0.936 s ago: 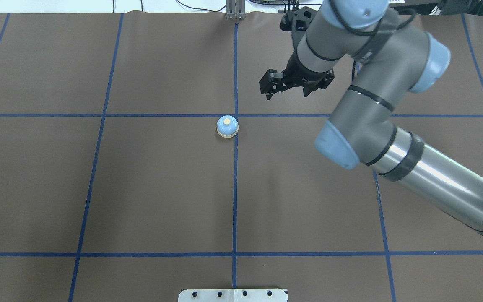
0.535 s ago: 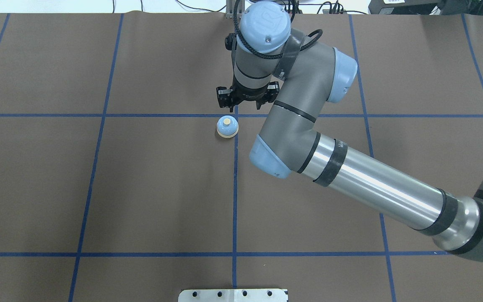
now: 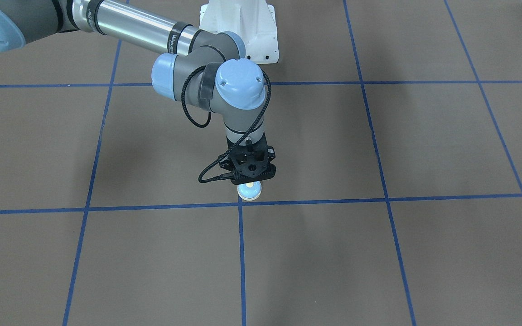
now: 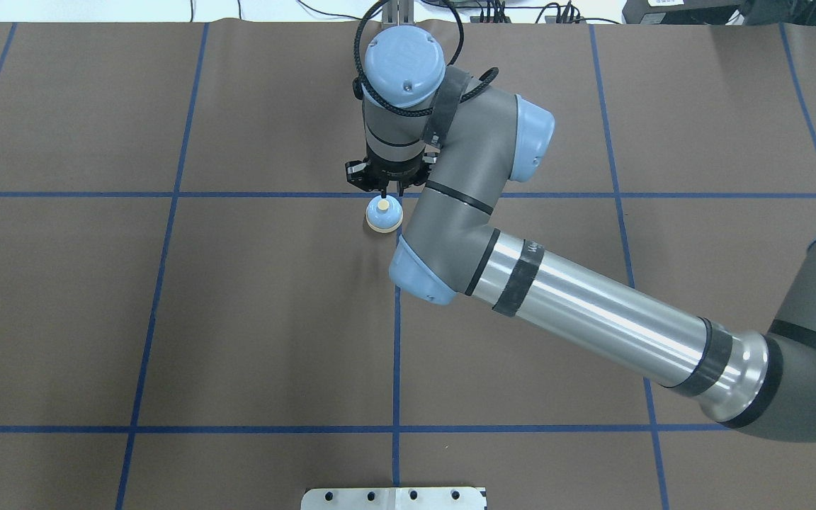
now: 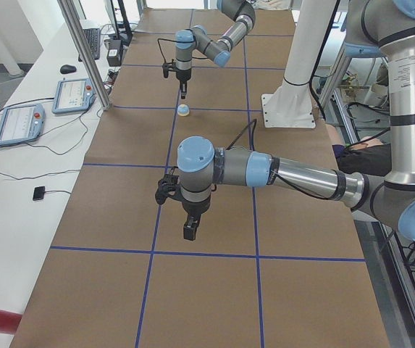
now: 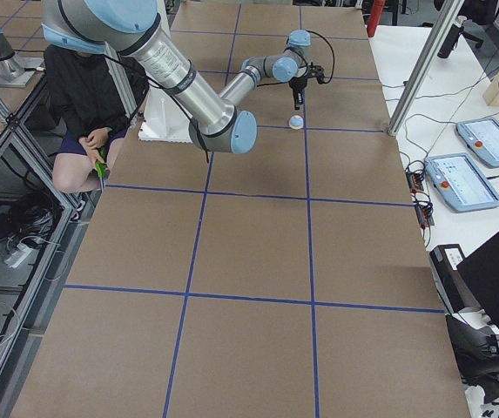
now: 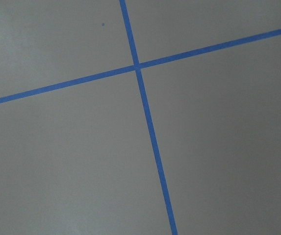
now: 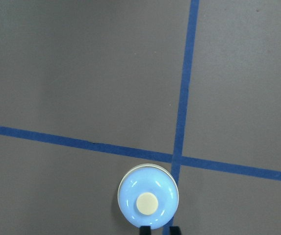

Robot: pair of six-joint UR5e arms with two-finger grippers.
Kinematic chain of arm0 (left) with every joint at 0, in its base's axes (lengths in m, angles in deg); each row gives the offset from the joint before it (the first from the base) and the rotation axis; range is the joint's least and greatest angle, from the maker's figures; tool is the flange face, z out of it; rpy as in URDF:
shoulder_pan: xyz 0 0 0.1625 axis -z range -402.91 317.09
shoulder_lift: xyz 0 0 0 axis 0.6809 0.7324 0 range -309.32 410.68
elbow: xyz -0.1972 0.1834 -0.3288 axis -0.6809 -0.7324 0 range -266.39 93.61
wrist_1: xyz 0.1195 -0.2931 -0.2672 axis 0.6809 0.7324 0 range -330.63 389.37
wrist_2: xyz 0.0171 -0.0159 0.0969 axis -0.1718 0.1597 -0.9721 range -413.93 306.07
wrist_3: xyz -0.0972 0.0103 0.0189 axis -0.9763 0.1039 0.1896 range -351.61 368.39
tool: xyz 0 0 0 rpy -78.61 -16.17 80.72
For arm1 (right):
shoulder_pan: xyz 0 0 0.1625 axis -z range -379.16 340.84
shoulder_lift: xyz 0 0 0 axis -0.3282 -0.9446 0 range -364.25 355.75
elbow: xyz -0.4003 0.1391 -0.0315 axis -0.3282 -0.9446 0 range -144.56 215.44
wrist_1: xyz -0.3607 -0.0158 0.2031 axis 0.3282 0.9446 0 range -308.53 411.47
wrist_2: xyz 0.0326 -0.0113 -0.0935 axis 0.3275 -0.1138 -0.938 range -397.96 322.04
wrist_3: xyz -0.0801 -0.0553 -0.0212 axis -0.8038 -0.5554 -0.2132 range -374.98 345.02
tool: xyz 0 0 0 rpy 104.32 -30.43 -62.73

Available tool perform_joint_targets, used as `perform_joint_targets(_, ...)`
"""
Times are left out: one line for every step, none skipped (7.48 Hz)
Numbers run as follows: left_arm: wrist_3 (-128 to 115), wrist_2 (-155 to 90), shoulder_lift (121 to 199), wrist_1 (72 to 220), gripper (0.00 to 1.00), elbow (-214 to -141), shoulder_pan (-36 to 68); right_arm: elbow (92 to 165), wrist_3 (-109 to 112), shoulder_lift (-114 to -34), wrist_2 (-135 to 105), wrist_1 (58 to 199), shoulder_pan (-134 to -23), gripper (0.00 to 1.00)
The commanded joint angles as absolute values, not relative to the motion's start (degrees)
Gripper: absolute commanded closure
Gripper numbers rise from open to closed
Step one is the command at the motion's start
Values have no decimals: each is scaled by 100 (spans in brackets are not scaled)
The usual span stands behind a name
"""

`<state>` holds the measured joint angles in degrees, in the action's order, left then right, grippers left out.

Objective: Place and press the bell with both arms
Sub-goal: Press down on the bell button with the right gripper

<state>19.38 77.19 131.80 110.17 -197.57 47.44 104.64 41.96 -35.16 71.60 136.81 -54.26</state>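
Light-blue bell beside tape crossing, right tool closed, empty, above it, left tool open or closed unreadable

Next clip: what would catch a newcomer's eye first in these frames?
A small light-blue bell sits alone by a blue tape crossing mid-table. The right gripper hangs just above it, shut, pointing down at the cream button. The left gripper hovers over the brown mat, well away.
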Motion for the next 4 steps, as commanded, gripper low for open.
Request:
perform_joint_targets(1938, 7720, 13180, 11014, 0, -19757, 4735, 9910, 4188, -3195, 7164, 13673, -5423, 100)
perform_joint_targets(1938, 7720, 13180, 11014, 0, -19757, 4735, 9838, 4188, -3194, 7164, 13673, -5414, 100)
perform_joint_targets(1938, 7720, 13180, 11014, 0, -19757, 4735, 9759, 4188, -3194, 7155, 13673, -5388, 100)
perform_joint_targets(1921, 7720, 13180, 11014, 0, -19765, 4735, 9688, 4179, -3202, 7155, 13673, -5362, 100)
